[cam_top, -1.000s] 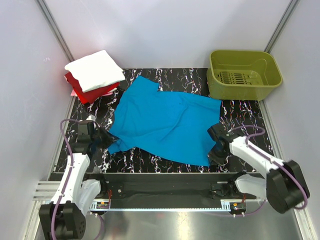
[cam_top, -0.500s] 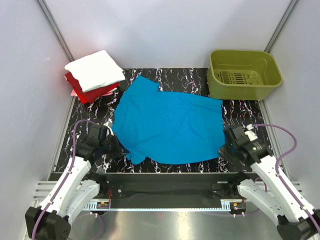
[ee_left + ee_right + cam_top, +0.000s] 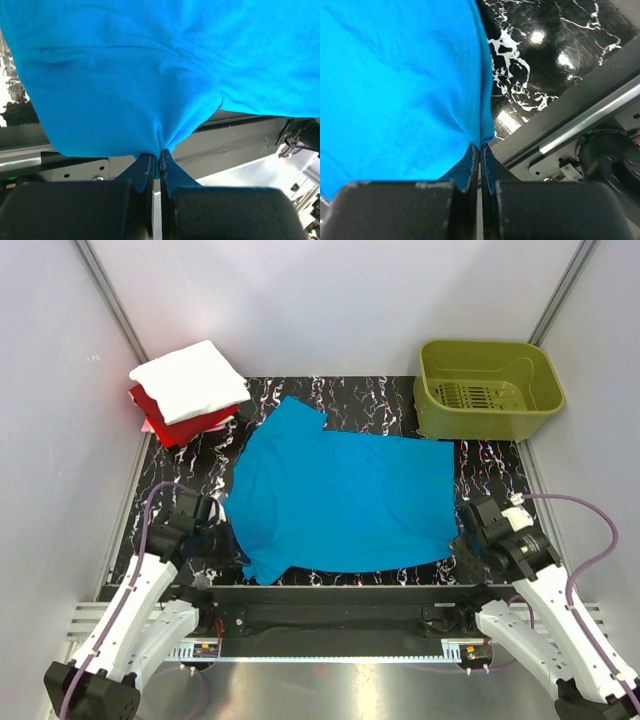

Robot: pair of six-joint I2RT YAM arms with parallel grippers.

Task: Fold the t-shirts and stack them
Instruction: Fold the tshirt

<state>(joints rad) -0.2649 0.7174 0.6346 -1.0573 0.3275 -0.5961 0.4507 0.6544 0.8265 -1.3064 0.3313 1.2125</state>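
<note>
The turquoise-blue t-shirt lies spread over the middle of the black marbled table. My left gripper is shut on its near left edge, and the cloth bunches into the closed jaws. My right gripper is shut on its near right corner, with the cloth pinched at the tips. A folded white t-shirt sits on a folded red t-shirt at the far left corner.
An olive-green plastic basket stands at the far right corner. Grey walls close in the table on the left, right and back. The metal rail with the arm bases runs along the near edge.
Both grippers have drawn the blue shirt's near edge toward the front of the table and apart. The shirt is now stretched flatter and wider.
</note>
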